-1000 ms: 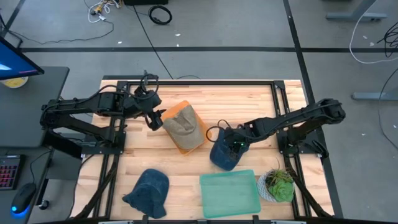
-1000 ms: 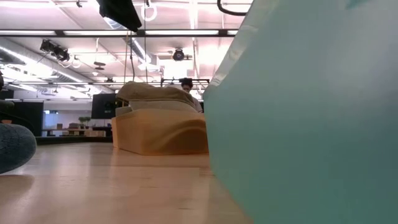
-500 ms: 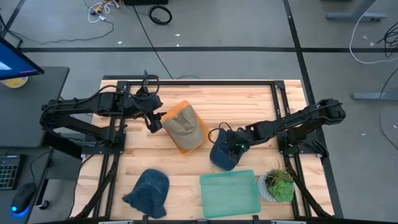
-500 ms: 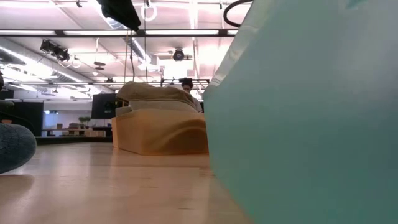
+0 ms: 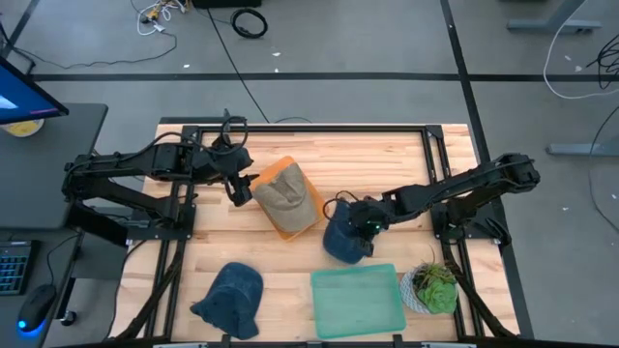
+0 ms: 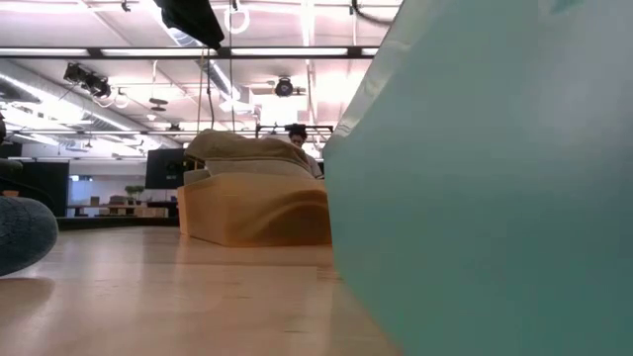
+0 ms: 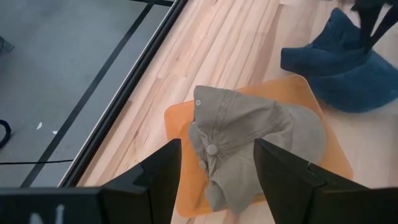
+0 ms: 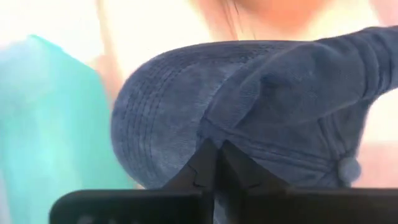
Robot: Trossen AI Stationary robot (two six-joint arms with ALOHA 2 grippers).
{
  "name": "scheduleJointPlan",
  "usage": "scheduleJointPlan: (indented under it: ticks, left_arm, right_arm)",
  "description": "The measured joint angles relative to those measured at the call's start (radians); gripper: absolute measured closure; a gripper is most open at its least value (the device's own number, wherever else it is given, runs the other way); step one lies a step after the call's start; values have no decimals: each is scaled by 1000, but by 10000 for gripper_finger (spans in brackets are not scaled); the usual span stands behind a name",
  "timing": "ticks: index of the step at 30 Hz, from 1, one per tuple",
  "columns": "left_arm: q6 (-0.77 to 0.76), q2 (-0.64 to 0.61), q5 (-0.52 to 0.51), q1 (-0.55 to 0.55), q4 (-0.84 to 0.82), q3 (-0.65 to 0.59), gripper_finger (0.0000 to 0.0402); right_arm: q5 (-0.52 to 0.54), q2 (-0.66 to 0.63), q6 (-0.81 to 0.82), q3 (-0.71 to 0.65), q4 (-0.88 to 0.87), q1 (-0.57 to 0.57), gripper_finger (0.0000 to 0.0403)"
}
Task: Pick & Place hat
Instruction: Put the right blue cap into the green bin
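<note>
A blue hat point(image 5: 342, 242) lies at the table's middle right, just beyond a teal tray point(image 5: 356, 298). My right gripper point(image 5: 364, 225) is shut on it; the hat fills the right wrist view point(image 8: 186, 106). A khaki hat point(image 5: 282, 196) rests on an orange tray point(image 5: 290, 174) at the middle; it also shows in the left wrist view point(image 7: 245, 134). My left gripper point(image 5: 238, 186) hangs open and empty just left of that tray. A second dark blue hat point(image 5: 230, 300) lies flat at the near left. My right gripper pinches a fold of the blue hat's crown cloth point(image 8: 214, 146) between its two shut fingers. It comes from the table's right, slanting down. The held side is raised point(image 7: 351, 28), and the hat's lower part point(image 7: 348, 93) rests on the table.
A small potted plant point(image 5: 432, 287) stands at the near right, next to the teal tray. In the low view the teal tray point(image 6: 495, 198) fills the right half. Bare wood point(image 5: 387, 155) lies along the far side.
My right gripper has gone from half open to shut on the blue hat.
</note>
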Motion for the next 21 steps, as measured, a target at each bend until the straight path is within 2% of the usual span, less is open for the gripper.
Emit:
scheduleJointPlan:
  ticks: [10,15,21]
  left_arm:
    - [0,0,0,0,0,0,195]
    - [0,0,-1,0,-1,0,195]
    - [1,0,0,0,-1,0,195]
  right_arm:
    - [2,-42,-362,270,-246,2,399]
    - [-3,-42,-511,372,-311,5,400]
    - [-135,-42,-878,404,-350,52,401]
